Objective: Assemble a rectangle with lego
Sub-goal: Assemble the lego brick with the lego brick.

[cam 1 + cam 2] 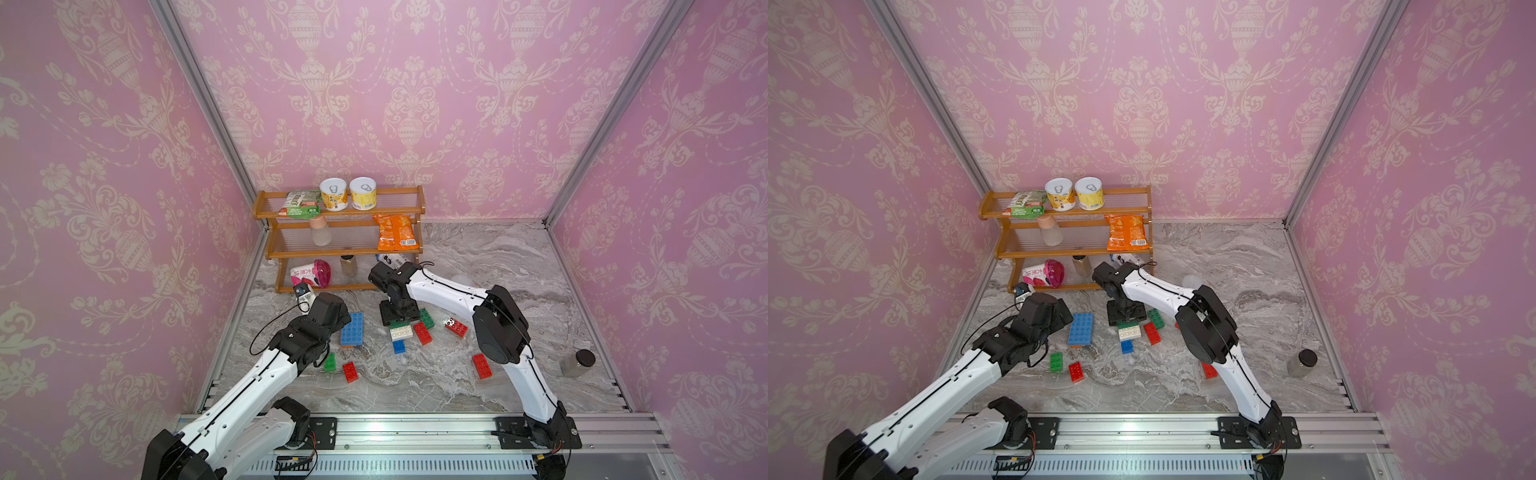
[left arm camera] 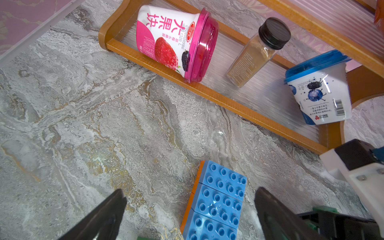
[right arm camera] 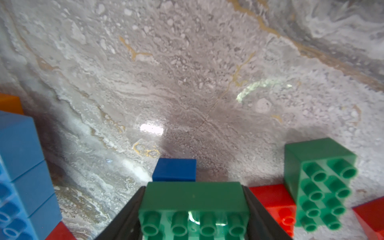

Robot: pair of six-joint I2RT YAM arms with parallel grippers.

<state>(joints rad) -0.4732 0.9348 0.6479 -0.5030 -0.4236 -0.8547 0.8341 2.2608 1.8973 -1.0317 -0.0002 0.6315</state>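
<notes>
- Pinched by its two short ends between the jaws of the right gripper (image 3: 193, 190): a dark green plastic brick (image 3: 194, 207), bumps up and level, likely so it can be pushed straight down.
- Held over a white plastic brick (image 1: 401, 332), with a small dark blue brick (image 3: 174, 169) just past it, near the middle of the grey marble table (image 1: 415, 386).
- Probably meant to be clicked on there as the next piece of the rectangle.
- Cannot tell if green and white touch yet: hidden under the gripper in both top views.
- Jaws of the left gripper (image 2: 189, 192) spread wide, nothing between them.
- Parked well above one end of a big light blue slab (image 2: 218, 199), made of three bricks side by side on an orange layer; maybe ready to grab it or hold it steady.
- Lying loose as spare pieces: a second green brick (image 3: 320, 182) and a red brick (image 1: 422, 333), both just beside the white one.
- Standing well apart at the back: a wooden shelf (image 1: 345, 249) with cups, cans and snacks, out of the way.
- Best guess for next: go down slowly, line up the bumps, then press.
- Watch out for bumping the second green brick, so close to the jaws.
</notes>
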